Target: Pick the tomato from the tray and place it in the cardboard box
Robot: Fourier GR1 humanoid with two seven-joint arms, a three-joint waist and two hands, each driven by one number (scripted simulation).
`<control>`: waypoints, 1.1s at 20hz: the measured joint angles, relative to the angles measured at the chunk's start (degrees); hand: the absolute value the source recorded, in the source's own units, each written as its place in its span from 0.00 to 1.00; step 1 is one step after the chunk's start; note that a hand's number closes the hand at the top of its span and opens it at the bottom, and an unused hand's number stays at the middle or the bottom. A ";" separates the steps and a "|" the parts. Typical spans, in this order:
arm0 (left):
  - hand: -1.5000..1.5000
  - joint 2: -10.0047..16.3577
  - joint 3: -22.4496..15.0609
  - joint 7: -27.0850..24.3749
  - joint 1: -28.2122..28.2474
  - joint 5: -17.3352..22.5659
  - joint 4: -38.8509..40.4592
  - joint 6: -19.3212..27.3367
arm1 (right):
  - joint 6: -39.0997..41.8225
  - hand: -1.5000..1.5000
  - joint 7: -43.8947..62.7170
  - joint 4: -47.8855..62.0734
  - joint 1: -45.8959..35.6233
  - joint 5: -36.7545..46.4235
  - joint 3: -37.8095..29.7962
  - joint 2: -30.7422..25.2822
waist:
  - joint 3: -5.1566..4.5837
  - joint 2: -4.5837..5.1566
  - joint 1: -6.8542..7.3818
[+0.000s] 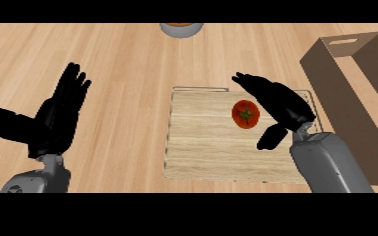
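Head view: two hands show. The right hand (284,105) hovers over the one wooden tray (214,150), its fingers stretched out and its thumb spread apart, gripping nothing. The single tomato (245,113) lies on the tray just left of that hand's palm, in the gap between fingers and thumb; whether they touch cannot be told. One cardboard box (347,95) stands on the counter (133,55) to the hand's right. One grey bowl (181,29) sits far ahead of it. The left hand (55,117) rests spread, fingers up, well left of the tray.
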 measured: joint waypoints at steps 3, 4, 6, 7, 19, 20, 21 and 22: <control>0.50 -0.38 0.33 -1.17 0.77 -0.29 0.49 -0.69 | -1.50 0.00 -0.47 2.61 -0.48 1.99 0.67 1.82 | -0.01 0.00 0.05; 0.50 -0.07 0.65 -0.01 0.35 -0.18 -0.13 -0.79 | -1.59 0.00 -0.57 2.07 0.34 2.47 0.90 1.96 | -0.01 0.01 0.02; 0.50 -0.31 0.99 -0.06 -0.24 -0.44 0.47 -0.83 | -0.90 0.00 -0.89 2.02 0.34 2.72 0.21 1.93 | 0.00 0.01 -0.02; 0.50 -0.36 1.24 -0.60 0.10 -0.20 0.86 -1.37 | -1.93 0.00 -1.74 3.66 0.03 3.35 0.15 2.25 | -0.01 0.00 0.01; 0.50 -1.64 2.30 -1.16 -1.48 -1.48 3.03 -2.25 | -4.20 0.00 -6.05 9.00 -0.36 7.68 -1.23 3.73 | -0.01 0.02 -0.02; 0.50 -1.81 2.05 -0.82 -0.89 -1.67 1.99 -2.21 | -4.54 0.00 -6.63 10.00 -0.79 8.00 -1.48 3.79 | -0.01 0.02 0.02; 0.50 -1.31 2.70 -0.91 -0.82 -1.14 2.14 -3.02 | -4.71 0.00 -6.80 10.41 -1.08 8.27 -1.70 3.94 | 0.00 0.02 0.02; 0.50 -1.20 3.02 -0.96 -0.96 -1.07 2.32 -3.26 | -4.99 1.00 -6.93 10.57 -1.00 8.70 -1.70 4.21 | -0.01 0.02 0.01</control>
